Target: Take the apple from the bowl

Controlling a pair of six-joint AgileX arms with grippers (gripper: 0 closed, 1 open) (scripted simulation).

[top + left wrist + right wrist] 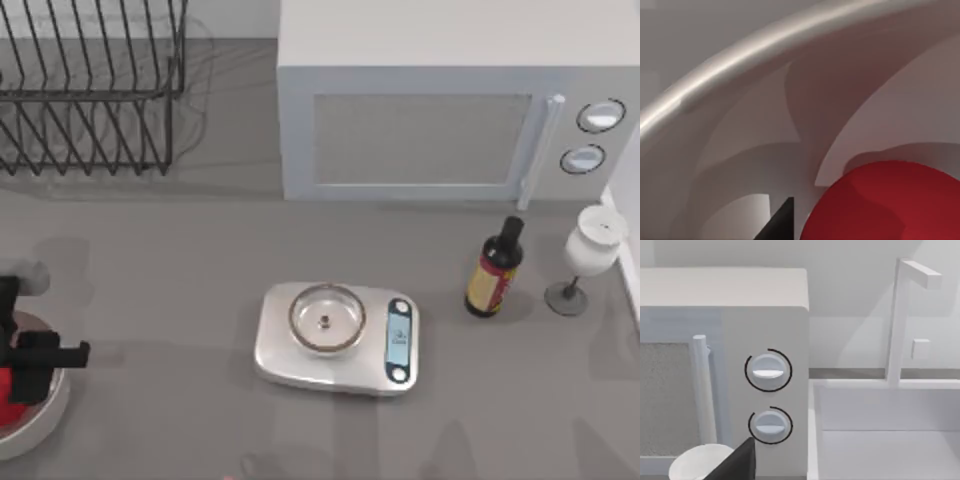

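Observation:
The white bowl [52,418] stands at the table's front left corner, cut off by the top view's left edge. The red apple [8,404] lies inside it, mostly covered by my left arm. My left gripper [22,375] hangs low over the bowl, right above the apple. In the left wrist view the apple [880,205] looms very close under the bowl's curved inner wall [755,115], and a black part of the gripper sits right beside it. A dark part of my right gripper [737,462] is in the right wrist view, facing the microwave's knobs.
A steel kitchen scale [338,337] sits mid-table. The microwave [440,100] fills the back. A dark bottle [494,270] and a wine glass [588,255] stand at the right, near a white sink [885,440]. A wire dish rack [85,85] occupies the back left.

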